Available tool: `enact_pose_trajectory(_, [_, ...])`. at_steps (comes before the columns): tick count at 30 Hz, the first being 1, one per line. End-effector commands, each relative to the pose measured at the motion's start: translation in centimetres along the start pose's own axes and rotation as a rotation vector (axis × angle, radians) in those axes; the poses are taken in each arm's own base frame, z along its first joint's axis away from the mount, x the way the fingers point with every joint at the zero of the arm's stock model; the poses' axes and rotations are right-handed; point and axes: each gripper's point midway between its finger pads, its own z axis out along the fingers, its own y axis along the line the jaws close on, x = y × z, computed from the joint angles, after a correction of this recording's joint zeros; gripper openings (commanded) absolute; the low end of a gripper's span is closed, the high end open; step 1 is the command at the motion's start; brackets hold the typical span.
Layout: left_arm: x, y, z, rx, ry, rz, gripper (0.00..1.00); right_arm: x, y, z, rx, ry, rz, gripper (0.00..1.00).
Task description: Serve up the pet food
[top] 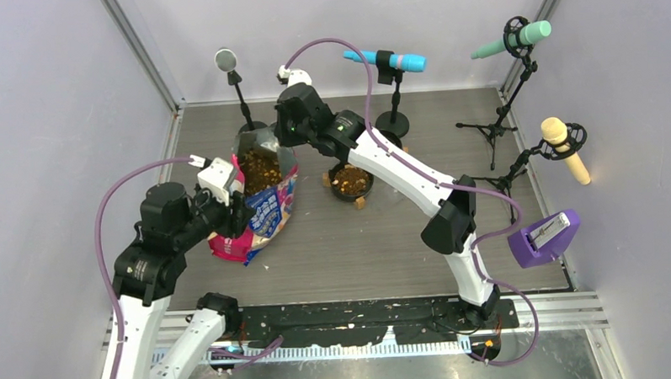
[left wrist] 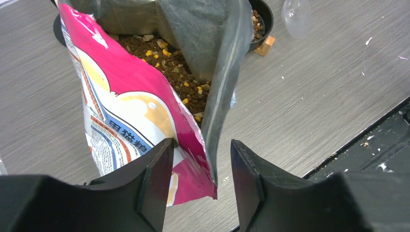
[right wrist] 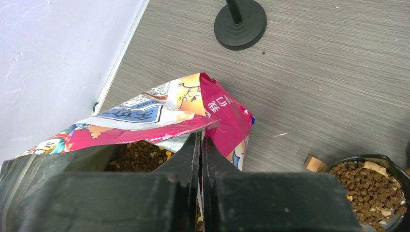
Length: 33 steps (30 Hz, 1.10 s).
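The pink-and-blue pet food bag (top: 270,210) stands open left of centre, with brown kibble (top: 260,168) showing inside. My right gripper (top: 285,131) is shut on the bag's far rim (right wrist: 193,124), and kibble (right wrist: 138,155) shows just beside its fingers. My left gripper (top: 237,215) is open at the bag's near side, and the bag's pink edge (left wrist: 193,159) hangs between its fingers (left wrist: 159,179) without being pinched. A black bowl (top: 351,180) holding kibble sits right of the bag, and it also shows in the right wrist view (right wrist: 374,186).
Microphone stands ring the back and right: a grey one (top: 227,63), a blue one (top: 391,65), a green one (top: 512,44), a yellow one (top: 562,144). A purple device (top: 546,237) sits at the right. A round stand base (right wrist: 240,21) lies behind the bag. Walls close in left and back.
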Motion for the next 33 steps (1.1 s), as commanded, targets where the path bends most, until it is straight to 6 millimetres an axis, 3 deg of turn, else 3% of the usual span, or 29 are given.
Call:
enact_pose_trajectory(1, [-1.5, 0.7, 1.0, -0.013, -0.048, 0.049, 0.48, -1.4, -0.1, 0.0, 0.017, -0.041, 0.006, 0.06])
enact_pose_trajectory(7, [-1.4, 1.1, 1.1, -0.025, -0.014, 0.067, 0.25, -1.0, -0.4, 0.6, 0.033, -0.037, -0.008, 0.22])
enact_pose_trajectory(9, [-1.7, 1.2, 0.9, -0.031, -0.014, 0.078, 0.13, -1.2, -0.5, 0.6, 0.037, -0.042, -0.017, 0.21])
enact_pose_trajectory(11, [-2.1, 1.3, 0.6, -0.037, -0.024, 0.09, 0.0, -1.4, -0.4, 0.6, 0.037, -0.047, -0.025, 0.12])
enact_pose_trajectory(12, [-2.3, 1.3, 0.4, -0.04, -0.03, 0.099, 0.0, -1.6, -0.5, 0.5, 0.039, -0.05, -0.029, 0.07])
enact_pose_trajectory(16, [-3.6, 1.6, -0.7, -0.072, -0.071, 0.125, 0.0, -2.9, -0.7, -0.4, 0.048, -0.079, -0.037, 0.05])
enact_pose_trajectory(24, [-7.5, 3.7, -3.9, -0.227, -0.18, 0.164, 0.0, -9.0, -2.8, -7.5, 0.142, -0.239, -0.039, 0.05])
enact_pose_trajectory(33, [-11.0, 3.5, -5.2, -0.231, -0.277, 0.178, 0.0, -9.8, -4.3, -12.6, 0.173, -0.272, -0.017, 0.05])
